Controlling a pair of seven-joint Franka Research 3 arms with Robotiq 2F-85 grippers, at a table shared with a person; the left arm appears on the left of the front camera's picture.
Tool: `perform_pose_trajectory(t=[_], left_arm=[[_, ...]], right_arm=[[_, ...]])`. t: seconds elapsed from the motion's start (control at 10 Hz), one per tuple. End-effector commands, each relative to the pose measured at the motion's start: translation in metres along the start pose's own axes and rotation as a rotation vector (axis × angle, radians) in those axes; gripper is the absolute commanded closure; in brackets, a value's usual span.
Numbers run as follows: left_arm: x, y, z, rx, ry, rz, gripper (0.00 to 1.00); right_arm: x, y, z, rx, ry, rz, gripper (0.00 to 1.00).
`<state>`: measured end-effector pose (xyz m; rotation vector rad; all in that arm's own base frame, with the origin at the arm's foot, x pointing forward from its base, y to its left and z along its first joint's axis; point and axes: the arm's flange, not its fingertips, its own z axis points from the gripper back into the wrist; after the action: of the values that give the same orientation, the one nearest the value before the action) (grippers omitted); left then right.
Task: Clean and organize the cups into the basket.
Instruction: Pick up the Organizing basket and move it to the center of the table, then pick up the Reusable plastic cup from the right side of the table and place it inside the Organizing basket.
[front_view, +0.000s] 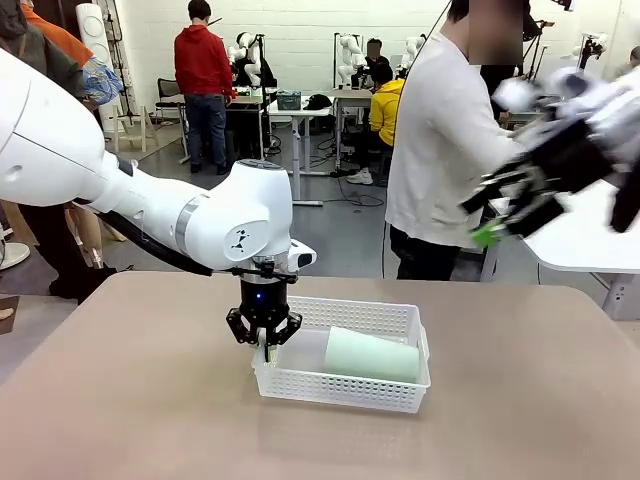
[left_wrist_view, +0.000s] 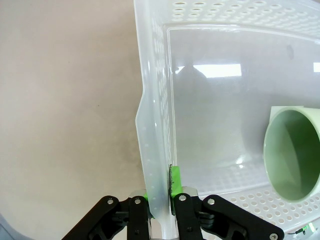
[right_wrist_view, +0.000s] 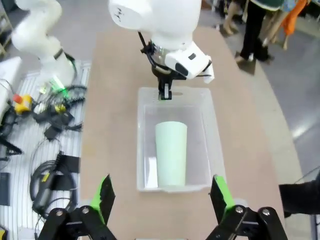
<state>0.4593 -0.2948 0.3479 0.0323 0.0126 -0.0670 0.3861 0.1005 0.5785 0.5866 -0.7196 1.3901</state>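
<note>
Bright, even, basket (left_wrist_view: 220, 70) glare (mild)

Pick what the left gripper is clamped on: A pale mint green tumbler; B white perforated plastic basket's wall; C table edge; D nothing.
B: the left gripper pinches the white perforated plastic basket's end wall; the pale mint green tumbler lies apart inside it.

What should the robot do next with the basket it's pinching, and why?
Probably slide the basket a little: the left end effector is shut on its end wall, the mint cup already lies inside, and the open right end effector hangs clear above.
</note>
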Motion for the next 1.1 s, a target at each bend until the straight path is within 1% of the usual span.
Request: perform_pose_trajectory(t=[0.0, 0.1, 0.2, 0.4, 0.7, 0.8, 1.0], left_arm=[[0.0, 0.001, 0.0, 0.0, -0.001, -0.002, 1.0], [0.0, 0.001, 0.0, 0.0, -0.001, -0.002, 1.0], [0.0, 0.001, 0.0, 0.0, -0.001, -0.002, 1.0], [0.0, 0.001, 0.0, 0.0, -0.001, -0.002, 1.0], [0.0, 0.001, 0.0, 0.0, -0.001, -0.002, 1.0], [0.0, 0.001, 0.0, 0.0, -0.001, -0.002, 1.0], [0.0, 0.001, 0.0, 0.0, -0.001, -0.002, 1.0]], right_arm=[[-0.062, -0.011, 0.05, 0.057, -0.194, -0.037, 0.0], [-0.09, -0.012, 0.073, 0.068, -0.275, -0.039, 0.0], [-0.115, -0.015, 0.093, 0.065, -0.336, -0.048, 0.0], [-0.168, -0.025, 0.122, 0.048, -0.426, -0.077, 0.0], [-0.242, -0.036, 0.14, 0.045, -0.499, -0.083, 0.0], [-0.263, -0.037, 0.142, 0.043, -0.488, -0.067, 0.0], [-0.305, -0.042, 0.141, 0.056, -0.499, -0.071, 0.0]])
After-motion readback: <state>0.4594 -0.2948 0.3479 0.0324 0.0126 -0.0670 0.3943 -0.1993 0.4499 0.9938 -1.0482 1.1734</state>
